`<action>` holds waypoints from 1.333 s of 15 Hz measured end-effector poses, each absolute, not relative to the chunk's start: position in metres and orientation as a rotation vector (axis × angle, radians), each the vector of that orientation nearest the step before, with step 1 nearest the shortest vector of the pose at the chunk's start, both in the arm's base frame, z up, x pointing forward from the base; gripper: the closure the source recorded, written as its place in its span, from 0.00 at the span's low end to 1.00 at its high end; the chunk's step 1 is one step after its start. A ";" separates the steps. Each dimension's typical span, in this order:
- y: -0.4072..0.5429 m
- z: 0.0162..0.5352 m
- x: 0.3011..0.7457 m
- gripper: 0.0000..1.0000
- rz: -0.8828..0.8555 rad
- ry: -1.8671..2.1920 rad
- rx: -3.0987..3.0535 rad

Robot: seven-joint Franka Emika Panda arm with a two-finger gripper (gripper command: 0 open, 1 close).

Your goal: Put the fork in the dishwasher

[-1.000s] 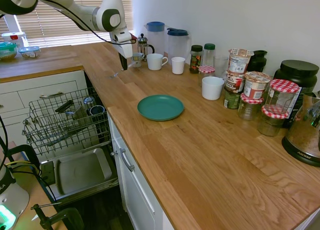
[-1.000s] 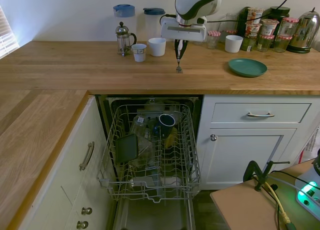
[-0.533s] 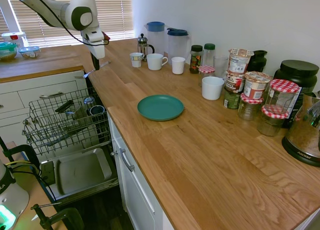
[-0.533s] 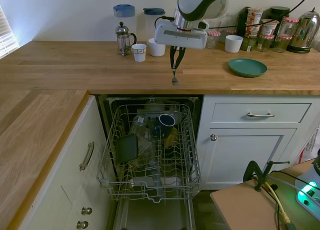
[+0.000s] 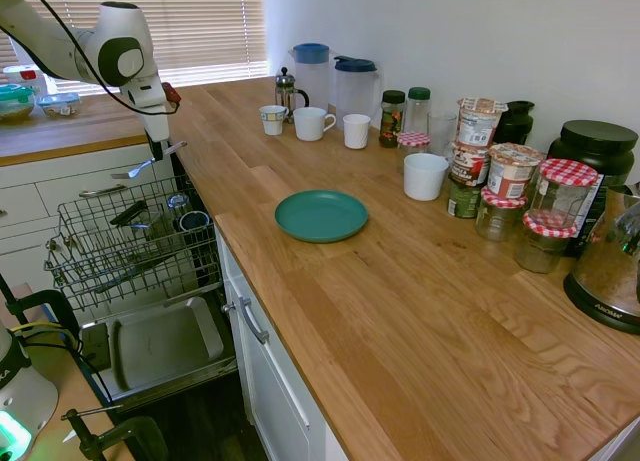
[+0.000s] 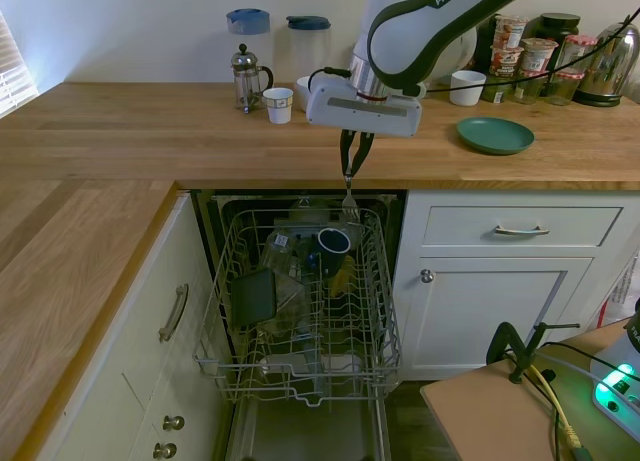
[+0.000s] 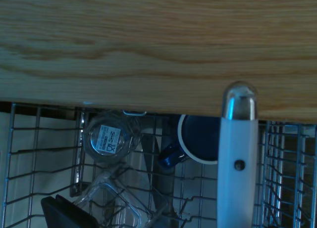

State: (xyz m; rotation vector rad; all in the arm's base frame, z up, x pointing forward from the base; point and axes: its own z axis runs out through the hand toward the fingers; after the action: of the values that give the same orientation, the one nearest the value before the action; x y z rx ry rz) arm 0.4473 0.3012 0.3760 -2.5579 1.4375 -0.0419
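Since the earlier frames, the arm had swung off the worktop (image 5: 330, 281) to above the dishwasher (image 6: 300, 301) rack, so the gripper (image 6: 352, 153), clamped on the fork (image 6: 349, 196), hung tines-down just over the blue mug (image 6: 331, 243).

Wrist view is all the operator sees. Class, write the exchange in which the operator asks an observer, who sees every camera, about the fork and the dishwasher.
Operator: Is that pale handle held?
Observer: Yes. The gripper is shut on the fork, tines lowest.
Operator: Is it inside the rack?
Observer: Not yet. It hangs above the back edge of the rack, just off the worktop.
Operator: Is the door down?
Observer: Yes, the dishwasher door lies open beneath the rack.
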 end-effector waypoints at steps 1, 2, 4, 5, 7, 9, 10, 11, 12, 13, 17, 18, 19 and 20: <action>0.306 0.375 0.443 1.00 -0.039 1.439 -2.563; 0.312 0.373 0.438 1.00 -0.031 1.443 -2.568; 0.322 0.360 0.420 1.00 -0.008 1.446 -2.587; 0.327 0.349 0.408 1.00 0.004 1.444 -2.598; 0.335 0.325 0.384 1.00 0.018 1.435 -2.607; 0.345 0.300 0.360 1.00 0.038 1.431 -2.615; 0.350 0.286 0.350 1.00 0.051 1.434 -2.617; 0.354 0.272 0.343 1.00 0.061 1.439 -2.620; 0.358 0.258 0.339 1.00 0.071 1.448 -2.623; 0.360 0.243 0.335 1.00 0.079 1.458 -2.624; 0.350 0.199 0.343 1.00 0.083 1.517 -2.617; 0.349 0.193 0.347 1.00 0.087 1.530 -2.619; 0.350 0.186 0.349 1.00 0.090 1.536 -2.624; 0.351 0.180 0.351 1.00 0.092 1.538 -2.630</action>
State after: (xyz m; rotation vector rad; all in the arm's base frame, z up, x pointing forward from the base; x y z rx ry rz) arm 0.3511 0.3513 0.1799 -2.6298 1.5384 0.0922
